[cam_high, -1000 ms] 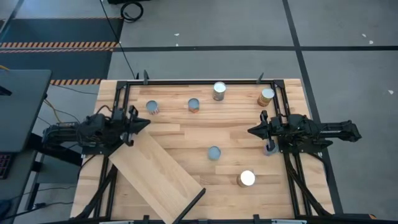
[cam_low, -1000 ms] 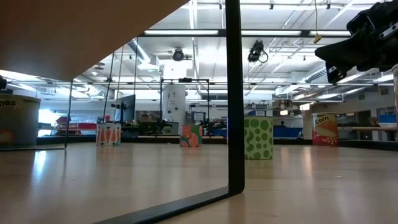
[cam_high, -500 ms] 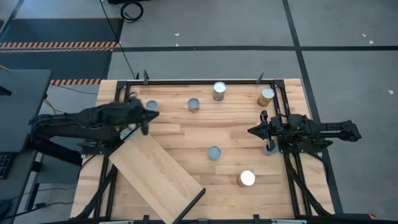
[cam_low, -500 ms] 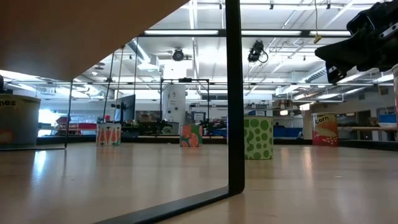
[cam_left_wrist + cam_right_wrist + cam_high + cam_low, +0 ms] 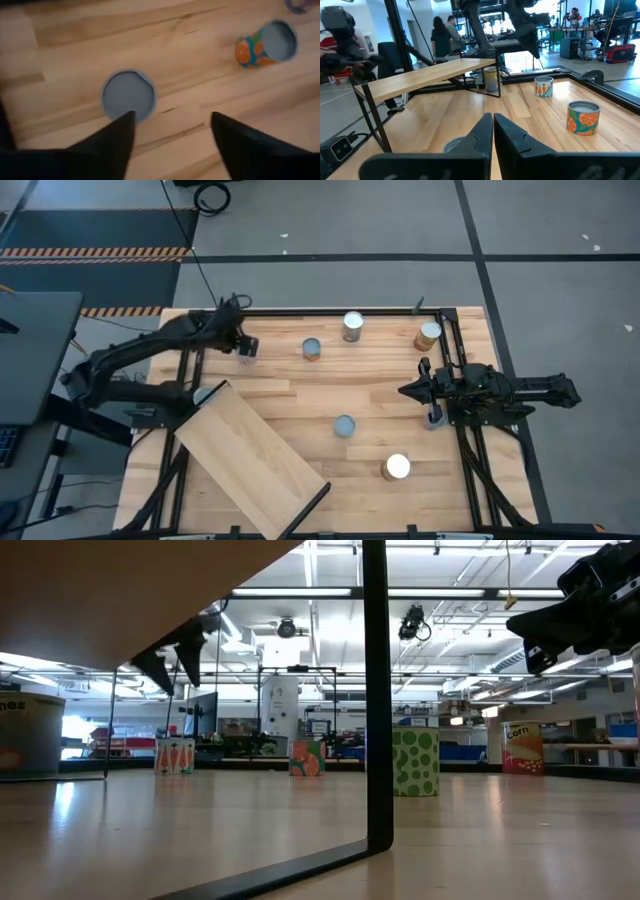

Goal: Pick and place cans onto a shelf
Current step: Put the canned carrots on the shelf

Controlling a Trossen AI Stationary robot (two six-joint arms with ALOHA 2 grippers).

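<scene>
Left gripper [image 5: 170,131], jaws apart, is hovering above a grey-topped can [image 5: 129,95] to straddle it; right gripper [image 5: 493,125] is waiting, jaws together.

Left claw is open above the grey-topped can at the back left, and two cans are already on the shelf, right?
Not quite. The high view shows no cans on the shelf; its plank is bare. The left claw is open above the grey-topped can.

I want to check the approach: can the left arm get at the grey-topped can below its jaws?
Probably yes. The left gripper hangs over the grey-topped can with jaws apart, and bare table surrounds it; the orange-labelled can stands well clear.
</scene>
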